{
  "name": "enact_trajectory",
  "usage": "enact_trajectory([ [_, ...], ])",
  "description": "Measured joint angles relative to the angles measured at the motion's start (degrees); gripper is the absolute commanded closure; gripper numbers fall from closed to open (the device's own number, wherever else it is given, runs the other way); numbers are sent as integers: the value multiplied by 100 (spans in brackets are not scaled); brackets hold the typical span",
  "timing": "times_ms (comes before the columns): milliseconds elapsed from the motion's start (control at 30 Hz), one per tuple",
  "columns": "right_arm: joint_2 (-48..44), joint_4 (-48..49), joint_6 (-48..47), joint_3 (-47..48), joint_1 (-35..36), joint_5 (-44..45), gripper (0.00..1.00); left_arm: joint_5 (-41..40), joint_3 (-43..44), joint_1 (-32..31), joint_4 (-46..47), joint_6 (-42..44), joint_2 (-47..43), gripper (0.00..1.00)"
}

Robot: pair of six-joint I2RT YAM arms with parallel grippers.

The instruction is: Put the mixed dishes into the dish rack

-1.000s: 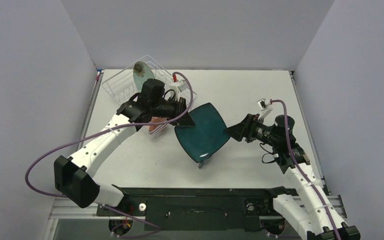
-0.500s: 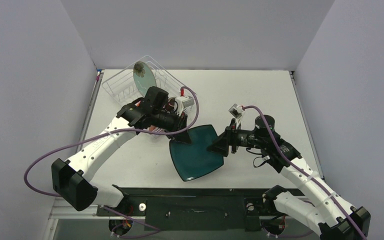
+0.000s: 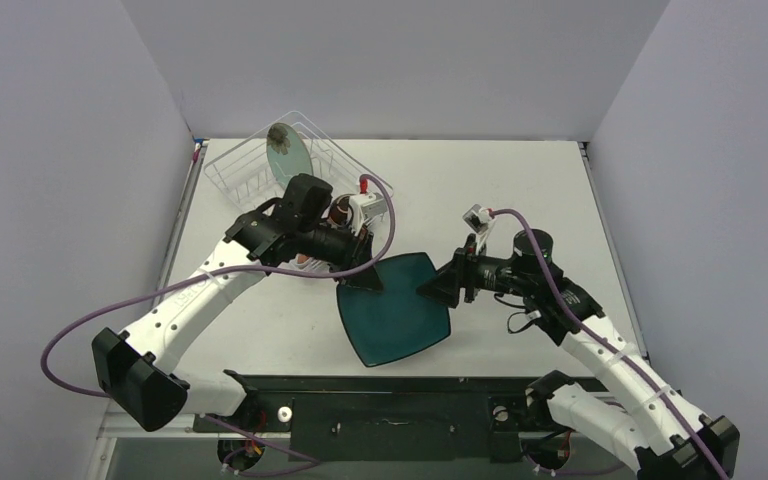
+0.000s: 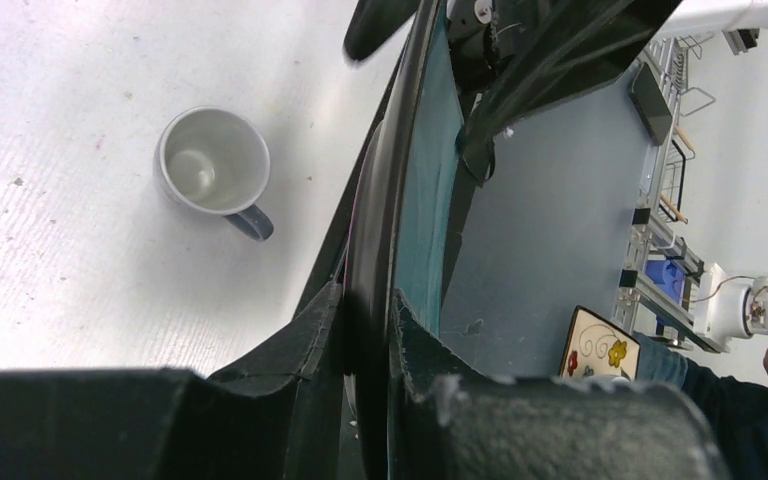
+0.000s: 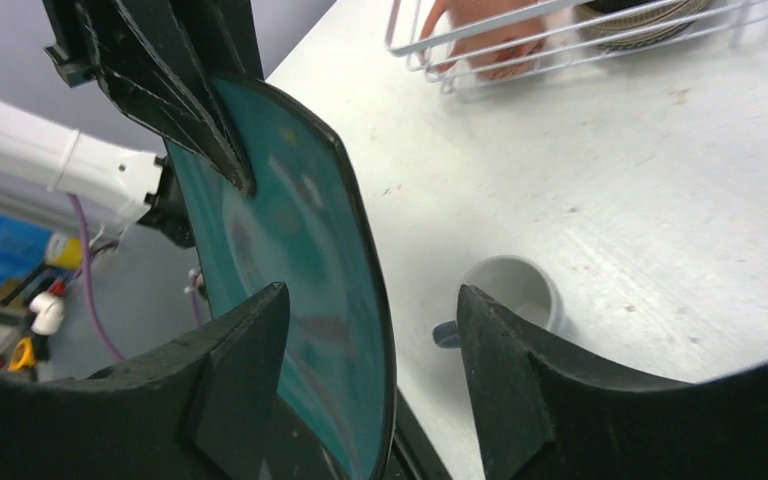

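The dish rack sits in the far-left corner of the surface, close to its left edge, with the round pale-teal plate standing on edge inside. Bare surface stretches across the far middle and the whole right side. Over the near middle, the dark-teal rounded-square plate hangs off the surface, tilted, with its hollow face turned up and one corner pointing toward the near edge. Its sides look about equal, so no long axis shows. The left tool is pressed together on the plate's far-left rim. The right tool stands spread, and the opposite rim lies between its fingers. The grey-blue mug stands upright on the surface beneath the plate.
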Motion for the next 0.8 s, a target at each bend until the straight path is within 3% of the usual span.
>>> enact_trajectory([
  [167,437,962,573,-391,452,-721,60,111,0,-79,0,17,0,100],
  [333,671,1655,1047,-579,756,-1161,64,256,-4,-155,-44,79,-33,100],
  [500,732,1644,1003,-579,1093,-1261,97,422,-13,-166,-367,157,-181,100],
  [667,505,1587,931,-577,1187,-1215,100,527,-13,-177,-363,256,-236,100],
  [733,317,1504,944,-581,1215,-922,100,522,-11,-181,-227,251,-245,88],
  [800,138,1493,960,-627,1233,-627,100,518,-7,-168,-87,238,-247,69],
])
